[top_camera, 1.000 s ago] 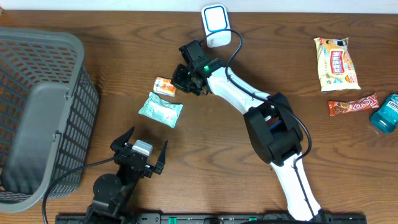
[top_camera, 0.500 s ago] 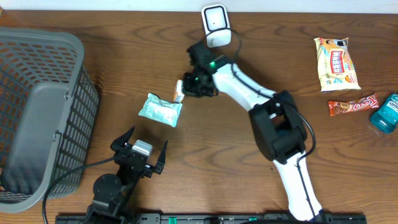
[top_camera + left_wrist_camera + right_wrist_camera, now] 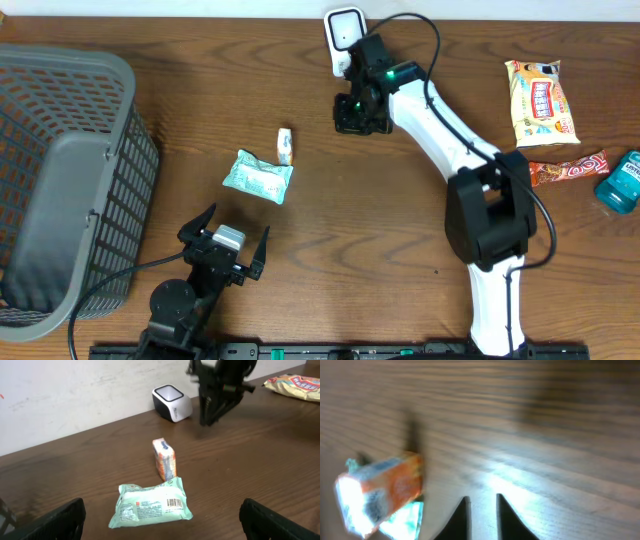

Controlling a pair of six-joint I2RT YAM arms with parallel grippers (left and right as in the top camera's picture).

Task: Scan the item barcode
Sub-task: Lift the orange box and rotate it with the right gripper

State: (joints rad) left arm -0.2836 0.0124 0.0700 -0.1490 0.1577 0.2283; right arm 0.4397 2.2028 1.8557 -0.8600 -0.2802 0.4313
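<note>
Right claw (image 3: 481, 507) slightly parted, empty; left claw (image 3: 240, 221) spread; wood-grain table (image 3: 350, 250), pale wall (image 3: 75, 390).

my gripper (image 3: 482, 516): bottom centre, tips slightly parted, nothing between | orange packet (image 3: 380, 491): lower left, blurred | teal packet (image 3: 405, 519): at its lower edge | wooden table (image 3: 545, 435)
</note>
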